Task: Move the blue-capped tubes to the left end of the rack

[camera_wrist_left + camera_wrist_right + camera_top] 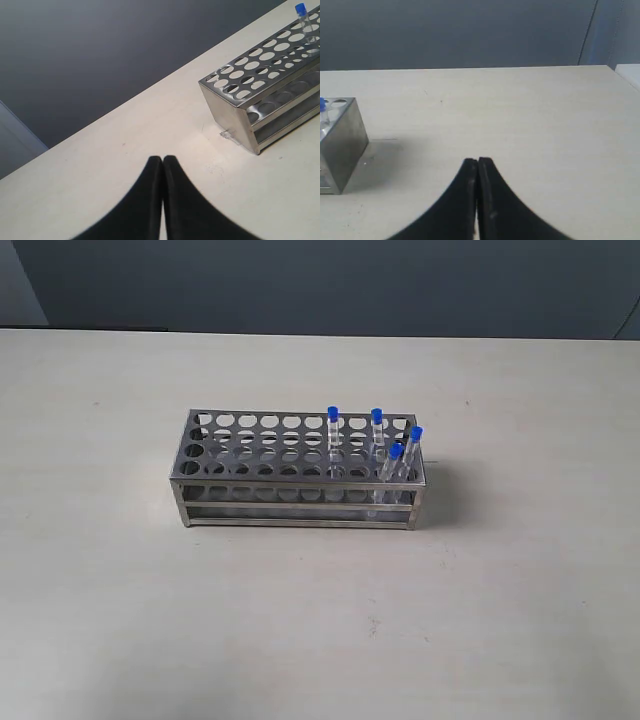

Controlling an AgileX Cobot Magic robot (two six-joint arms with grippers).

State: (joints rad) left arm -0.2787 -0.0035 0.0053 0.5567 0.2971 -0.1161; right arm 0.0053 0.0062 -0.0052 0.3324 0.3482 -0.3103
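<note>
Two grippers, the left gripper (162, 161) and the right gripper (478, 162), are each pinched closed on nothing above the counter (300, 620), one off each end of the one rack (280, 482), which I judge a waiting pose with no pick begun. Four blue-capped tubes (396, 453) stand in its right half, held up by the holes, two near ones leaning, seemingly loose in them, two farther ones upright; the left end holds none.
</note>
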